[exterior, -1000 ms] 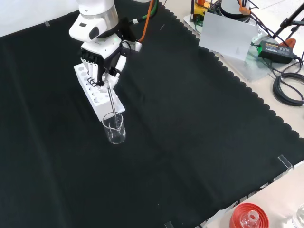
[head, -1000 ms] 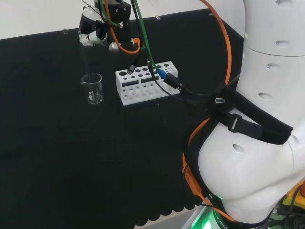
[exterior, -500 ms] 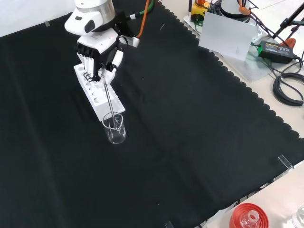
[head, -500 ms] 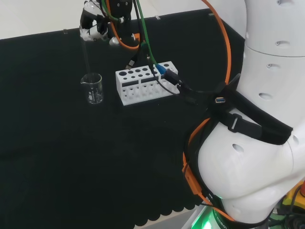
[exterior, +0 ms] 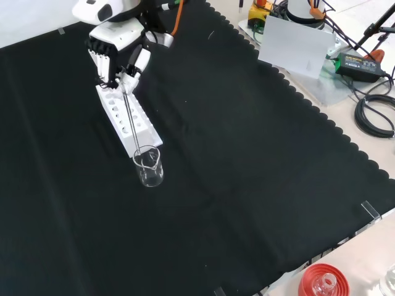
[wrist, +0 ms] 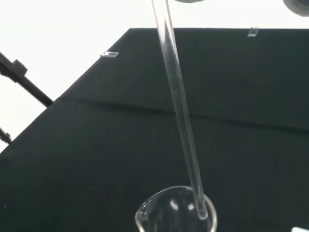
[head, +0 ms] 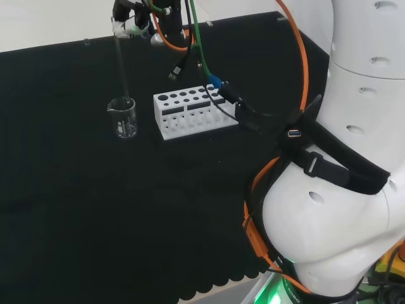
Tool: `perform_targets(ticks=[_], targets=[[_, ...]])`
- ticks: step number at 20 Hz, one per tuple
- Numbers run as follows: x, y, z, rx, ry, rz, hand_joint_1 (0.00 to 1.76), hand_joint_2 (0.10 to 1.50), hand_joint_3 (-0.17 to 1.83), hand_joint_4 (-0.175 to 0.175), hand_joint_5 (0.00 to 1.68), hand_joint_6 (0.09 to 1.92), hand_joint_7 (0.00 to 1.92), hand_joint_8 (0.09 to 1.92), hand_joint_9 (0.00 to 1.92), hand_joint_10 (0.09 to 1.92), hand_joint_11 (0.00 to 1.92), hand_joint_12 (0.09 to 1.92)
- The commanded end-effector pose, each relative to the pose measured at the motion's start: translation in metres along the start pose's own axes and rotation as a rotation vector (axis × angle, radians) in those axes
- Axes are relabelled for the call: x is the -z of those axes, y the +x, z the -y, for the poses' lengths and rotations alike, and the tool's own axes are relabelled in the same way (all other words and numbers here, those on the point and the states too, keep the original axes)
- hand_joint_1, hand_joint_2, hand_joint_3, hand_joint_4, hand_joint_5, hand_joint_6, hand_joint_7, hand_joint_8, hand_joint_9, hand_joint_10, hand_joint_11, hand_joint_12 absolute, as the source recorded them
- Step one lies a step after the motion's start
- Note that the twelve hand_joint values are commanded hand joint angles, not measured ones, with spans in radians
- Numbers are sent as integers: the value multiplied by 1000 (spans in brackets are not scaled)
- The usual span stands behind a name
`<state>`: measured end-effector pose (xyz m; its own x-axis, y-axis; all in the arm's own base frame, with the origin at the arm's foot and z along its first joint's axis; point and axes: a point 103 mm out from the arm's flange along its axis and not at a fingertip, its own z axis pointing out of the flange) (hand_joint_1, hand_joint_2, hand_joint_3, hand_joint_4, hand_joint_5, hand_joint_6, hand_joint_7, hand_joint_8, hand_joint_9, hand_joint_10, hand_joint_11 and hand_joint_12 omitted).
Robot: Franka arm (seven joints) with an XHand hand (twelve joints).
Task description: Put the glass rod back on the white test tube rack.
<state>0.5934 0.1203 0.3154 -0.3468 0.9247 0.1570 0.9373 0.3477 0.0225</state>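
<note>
Your hand [exterior: 114, 52] is pinching the top of the glass rod [exterior: 132, 116], whose lower tip sits at the beaker [exterior: 149, 166] rim just beside the white test tube rack [exterior: 126, 117], so seating it there remains.

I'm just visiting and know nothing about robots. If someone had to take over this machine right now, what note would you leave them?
Hand: shut on the glass rod, pinching its top end.
Rod: nearly upright, its lower tip at the rim of the beaker, as the wrist view shows.
White test tube rack: right beside the beaker.
Done: rod gripped.
Left: clear the beaker, carry the rod to the rack, set it there, let go.
</note>
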Motion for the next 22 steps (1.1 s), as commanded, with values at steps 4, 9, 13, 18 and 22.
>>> perform_targets(ticks=[4,9,13,18,22], targets=[[22,-8,1,-18,-32,11,1314,1071,-175,-175,1247,560,1292,582,1799,348,1676,632],[34,-17,4,-36,-47,18,1314,1071,-175,-175,1247,560,1292,582,1800,347,1676,632],[37,-25,7,-52,-50,21,1314,1071,-175,-175,1247,560,1292,582,1801,346,1676,632],[42,-35,10,-73,-58,22,1314,1071,-175,-175,1247,560,1292,582,1801,344,1676,632],[45,-44,13,-91,-61,24,1314,1071,-175,-175,1247,560,1292,582,1802,343,1676,632]])
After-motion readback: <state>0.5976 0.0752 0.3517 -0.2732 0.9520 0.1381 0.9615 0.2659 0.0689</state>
